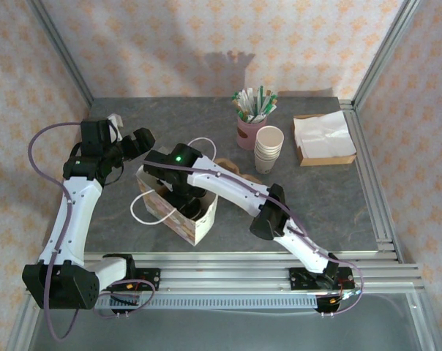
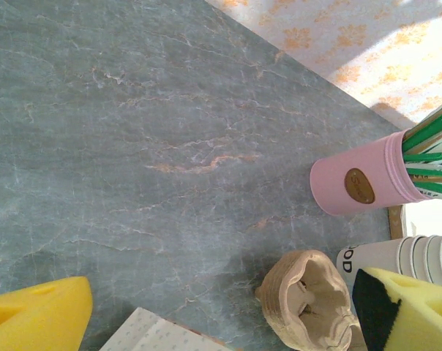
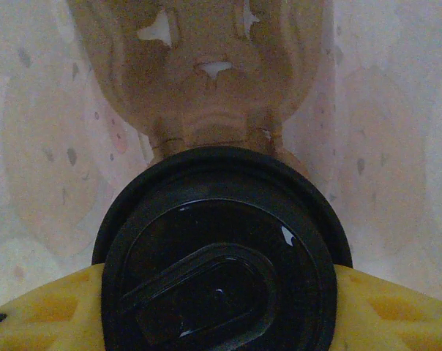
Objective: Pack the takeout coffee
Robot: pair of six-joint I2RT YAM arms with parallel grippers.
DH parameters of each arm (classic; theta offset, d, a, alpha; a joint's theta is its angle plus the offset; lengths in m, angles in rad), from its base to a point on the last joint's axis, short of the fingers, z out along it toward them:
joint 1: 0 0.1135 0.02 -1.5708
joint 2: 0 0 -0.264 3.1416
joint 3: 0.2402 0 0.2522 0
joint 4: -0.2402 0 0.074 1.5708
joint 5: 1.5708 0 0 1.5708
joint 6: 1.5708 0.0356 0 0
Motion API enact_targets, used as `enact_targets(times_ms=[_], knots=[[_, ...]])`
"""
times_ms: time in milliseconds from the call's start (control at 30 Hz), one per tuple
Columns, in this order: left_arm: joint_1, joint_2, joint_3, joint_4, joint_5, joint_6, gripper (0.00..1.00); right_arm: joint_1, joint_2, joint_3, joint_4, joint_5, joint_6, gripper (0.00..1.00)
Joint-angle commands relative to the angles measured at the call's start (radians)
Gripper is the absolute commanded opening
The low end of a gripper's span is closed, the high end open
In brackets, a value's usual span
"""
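Right wrist view shows the takeout coffee [image 3: 221, 248] from above, its round black lid close to the camera. The right gripper [image 3: 221, 314] holds it: one yellow finger presses on each side of the cup just under the lid. Beyond the lid lies a brown pulp cup holder [image 3: 206, 73], and pale paper surfaces are around it.

In the top view the right arm reaches down into the open paper bag [image 1: 199, 227], so the coffee is inside this bag, which stands on the near left part of the grey table [image 1: 316, 205].

In the left wrist view the left gripper [image 2: 221, 314] is spread wide and holds nothing. It hangs above the table just beyond the far side of the bag. Under it is bare table, and another pulp holder [image 2: 309, 300] is near its right finger.

Further right, at the far side, stands a pink cup [image 1: 247, 131] full of stir sticks. A stack of white paper cups [image 1: 269, 150] is just beside it. A box of napkins [image 1: 323, 139] is more to the right.
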State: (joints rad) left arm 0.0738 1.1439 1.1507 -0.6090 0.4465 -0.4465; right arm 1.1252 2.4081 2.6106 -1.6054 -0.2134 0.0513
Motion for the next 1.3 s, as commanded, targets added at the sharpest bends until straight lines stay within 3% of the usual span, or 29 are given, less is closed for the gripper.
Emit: enact_targets(times_ms=[0,600,1267], knots=[[0.006,0.002,-0.008,0.021,0.012,0.0,0.93,0.008,0.023,0.006,-0.021,0.04,0.022,0.47],[0.007,-0.019,0.002,0.011,-0.018,0.021,0.97,0.014,-0.077,-0.011,0.086,0.035,0.052,0.47],[0.006,-0.039,0.003,-0.003,0.004,0.08,0.99,0.021,-0.187,-0.271,0.259,0.051,0.069,0.47]])
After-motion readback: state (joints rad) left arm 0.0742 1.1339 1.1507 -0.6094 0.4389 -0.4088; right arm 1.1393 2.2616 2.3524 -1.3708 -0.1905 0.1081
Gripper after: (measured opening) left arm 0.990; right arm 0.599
